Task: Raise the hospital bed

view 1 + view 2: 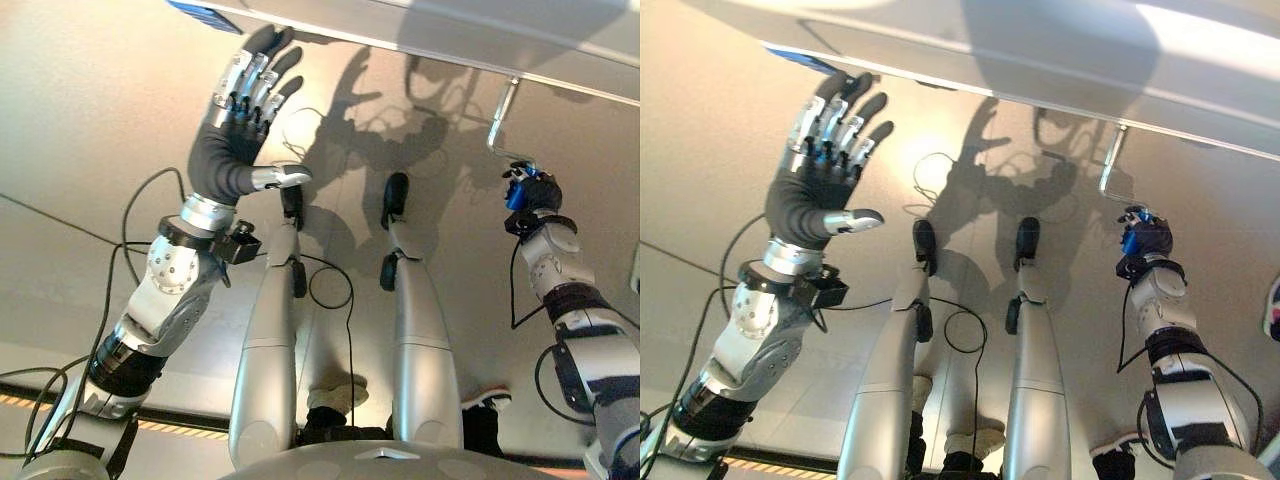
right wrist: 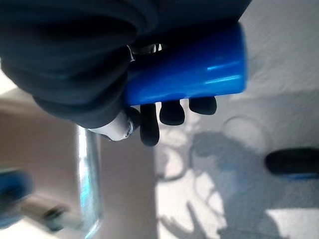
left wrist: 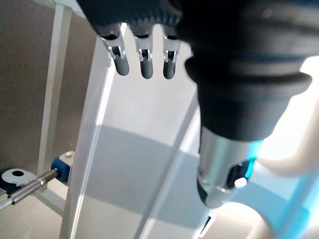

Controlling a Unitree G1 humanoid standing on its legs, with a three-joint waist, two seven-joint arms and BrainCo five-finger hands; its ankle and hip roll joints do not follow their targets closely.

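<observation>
No legible text, number, brand or sign appears on any surface. The small blue label (image 1: 203, 13) fixed to the pale underside edge of the white hospital bed frame (image 1: 420, 30) carries marks too small to be read. The glossy blue cylindrical crank handle (image 2: 187, 67) bears no print.
</observation>
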